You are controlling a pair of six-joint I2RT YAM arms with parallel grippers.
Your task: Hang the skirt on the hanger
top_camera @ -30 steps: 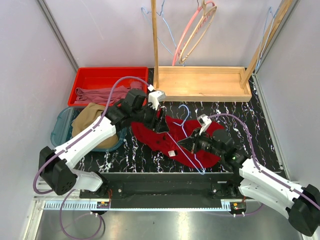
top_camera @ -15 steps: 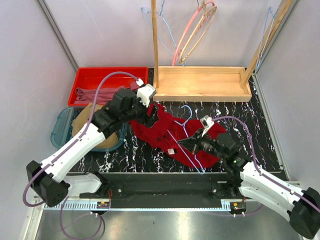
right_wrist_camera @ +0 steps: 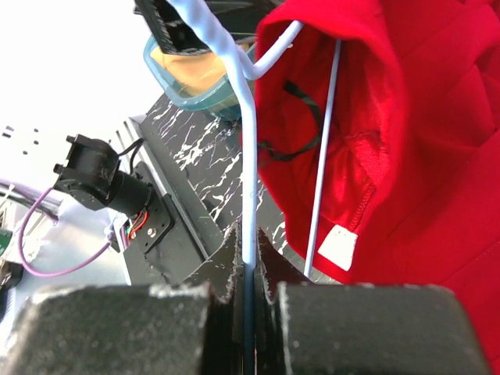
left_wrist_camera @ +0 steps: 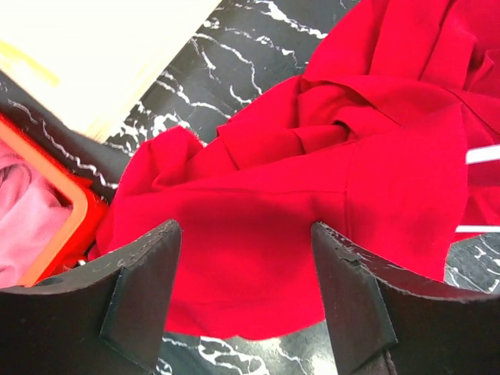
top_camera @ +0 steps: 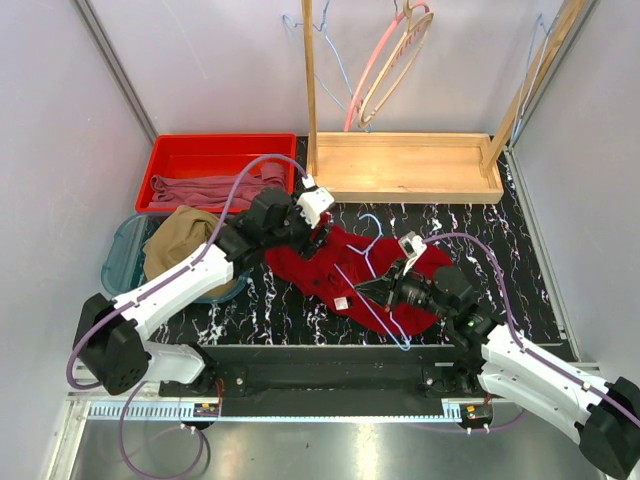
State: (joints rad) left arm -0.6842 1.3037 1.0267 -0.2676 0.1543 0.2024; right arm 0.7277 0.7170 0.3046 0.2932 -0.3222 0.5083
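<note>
A tan cloth (top_camera: 178, 240) lies bunched in a teal bin (top_camera: 113, 268) at the left, apart from both grippers; the right wrist view shows the cloth (right_wrist_camera: 199, 72) far off. A light-blue wire hanger (top_camera: 372, 306) lies across the red skirt (top_camera: 345, 275) on the black marbled table. My right gripper (top_camera: 372, 288) is shut on one wire of the hanger (right_wrist_camera: 248, 156), next to the garment's white tag (right_wrist_camera: 337, 248). My left gripper (left_wrist_camera: 246, 230) stands open just above the far edge of the red garment (left_wrist_camera: 328, 156), with nothing between its fingers.
A red tray (top_camera: 165, 160) with a mauve cloth (top_camera: 205, 187) stands at the back left. A wooden rack base (top_camera: 405, 165) stands behind, with pink (top_camera: 372, 75), wooden (top_camera: 400, 60) and blue wire hangers (top_camera: 335, 55) hanging above. The table's front edge is near the arm bases.
My left gripper drew back toward the red tray, then came forward again over the red garment's left edge. The right gripper kept its hold on the hanger, almost still.
</note>
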